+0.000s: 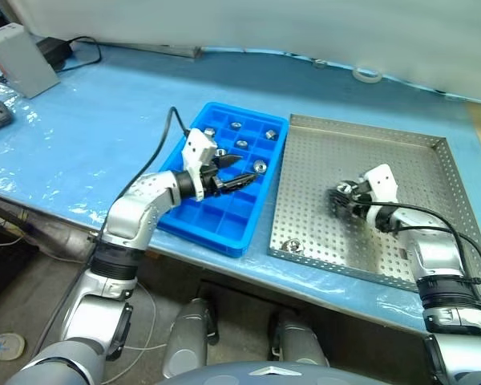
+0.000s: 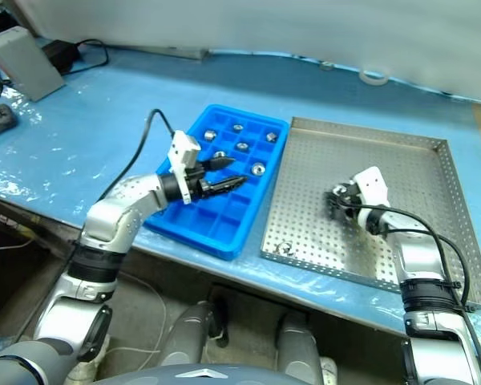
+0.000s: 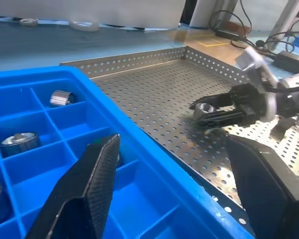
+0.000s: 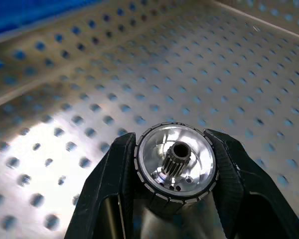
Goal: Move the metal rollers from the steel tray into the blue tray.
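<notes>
Right claw [image 4: 175,172] clamped on a metal roller [image 4: 175,167], centre-right over steel tray [image 1: 433,168]. Left claw [image 1: 234,170] apart, empty, above blue tray [image 1: 216,233], centre frame. Risk of roller slipping during transfer: shallow fingertip grip.

My right gripper [image 4: 175,172] pinches 1 metal roller [image 4: 175,164] above the steel tray [image 1: 433,152]; 1 roller [image 1: 291,245] lies near its front-left corner; 6 rollers [image 1: 242,144] fill the blue tray [image 1: 212,228].

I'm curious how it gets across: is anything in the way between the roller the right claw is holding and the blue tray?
The right gripper grips a roller over the steel tray. Only that tray's low rim lies before the blue tray. The left gripper hovers over its compartments.
</notes>
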Motion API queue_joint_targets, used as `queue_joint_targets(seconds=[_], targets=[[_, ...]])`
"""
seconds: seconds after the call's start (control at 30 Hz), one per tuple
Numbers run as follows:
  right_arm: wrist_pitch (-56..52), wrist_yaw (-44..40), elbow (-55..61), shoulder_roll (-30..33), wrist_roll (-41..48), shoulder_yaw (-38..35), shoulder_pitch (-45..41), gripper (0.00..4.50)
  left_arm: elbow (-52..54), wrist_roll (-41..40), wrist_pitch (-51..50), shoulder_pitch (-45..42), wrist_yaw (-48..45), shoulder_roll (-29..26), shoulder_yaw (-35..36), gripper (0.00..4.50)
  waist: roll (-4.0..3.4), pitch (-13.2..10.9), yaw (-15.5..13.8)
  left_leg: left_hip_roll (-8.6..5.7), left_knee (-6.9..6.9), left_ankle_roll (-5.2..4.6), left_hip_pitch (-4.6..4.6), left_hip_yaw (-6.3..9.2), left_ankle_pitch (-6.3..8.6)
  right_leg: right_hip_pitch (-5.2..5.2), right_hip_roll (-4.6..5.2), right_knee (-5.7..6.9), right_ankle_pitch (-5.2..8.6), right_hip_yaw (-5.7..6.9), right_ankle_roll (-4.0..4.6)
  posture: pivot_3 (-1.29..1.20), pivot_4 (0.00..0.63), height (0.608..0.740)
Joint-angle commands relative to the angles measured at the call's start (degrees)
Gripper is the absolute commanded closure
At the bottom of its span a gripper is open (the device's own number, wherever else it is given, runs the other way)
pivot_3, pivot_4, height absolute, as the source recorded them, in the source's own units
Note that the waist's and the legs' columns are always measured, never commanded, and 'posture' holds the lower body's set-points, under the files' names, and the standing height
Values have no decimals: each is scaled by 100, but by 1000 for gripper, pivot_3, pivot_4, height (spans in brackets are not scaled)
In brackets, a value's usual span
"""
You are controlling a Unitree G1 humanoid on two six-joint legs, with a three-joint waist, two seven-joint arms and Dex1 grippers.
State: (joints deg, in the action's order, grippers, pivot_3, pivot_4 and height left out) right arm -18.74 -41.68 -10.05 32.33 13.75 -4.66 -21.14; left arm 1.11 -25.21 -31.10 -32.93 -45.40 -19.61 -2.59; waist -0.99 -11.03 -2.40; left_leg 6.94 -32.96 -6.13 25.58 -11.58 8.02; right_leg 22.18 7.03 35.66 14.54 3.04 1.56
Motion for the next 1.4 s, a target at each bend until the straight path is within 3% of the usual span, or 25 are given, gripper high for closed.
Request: queue_joint_targets(seconds=[0.03,0.17,0.37,0.67,0.9,1.03,1.07,1.27,1.4], targets=[[-408,-409,1042,-265,454,420,-490,2805,344,-153,68,3,122,-302,546,920,0,0,35,3,0,2,4,0,-1,5,-3,2,0,0,0,-25,150,740],[-417,-742,1202,-797,412,1138,-959,2805,454,-189,45,245,376,-438,886,920,-1,0,-8,28,4,12,3,1,-7,6,-24,1,0,3,0,14,150,740],[48,-914,247,-1450,99,1658,-1604,2805,831,-335,-140,850,679,-550,1246,920,4,0,-181,35,9,23,26,1,-12,26,-32,1,0,5,2,104,150,740],[1342,-742,-1818,-1791,-537,1610,-2416,2805,1320,-484,-255,1344,1072,-609,1456,920,6,0,-336,35,24,48,24,1,-26,35,-32,10,-1,6,2,179,150,740],[1481,-1017,-1918,-1946,-552,1639,-2464,2805,1390,-550,-283,1358,1147,-557,1338,920,7,0,-315,44,28,48,40,1,-28,53,-43,8,-1,6,2,165,150,740],[1648,-416,-1977,-2009,-964,1647,-2476,1466,1286,-506,-266,1213,1174,-549,1270,920,8,0,-316,61,26,56,40,2,-33,54,-59,10,-1,6,2,143,150,740],[1577,-385,-1938,-1981,-969,1604,-2491,1162,1343,-540,-284,1184,1154,-545,1238,920,8,0,-319,64,26,60,38,2,-35,54,-61,12,-1,6,2,143,150,740],[1206,-409,-977,-1249,-667,1035,-2126,1162,1143,-560,-231,1002,882,-429,841,920,8,0,-348,70,26,71,35,2,-42,52,-68,13,-3,6,5,60,150,740],[103,-1286,710,-123,97,611,-1247,1162,796,-502,-150,651,557,-277,469,920,12,2,-346,68,23,63,28,1,-37,33,-68,1,-4,5,4,-38,150,740]])
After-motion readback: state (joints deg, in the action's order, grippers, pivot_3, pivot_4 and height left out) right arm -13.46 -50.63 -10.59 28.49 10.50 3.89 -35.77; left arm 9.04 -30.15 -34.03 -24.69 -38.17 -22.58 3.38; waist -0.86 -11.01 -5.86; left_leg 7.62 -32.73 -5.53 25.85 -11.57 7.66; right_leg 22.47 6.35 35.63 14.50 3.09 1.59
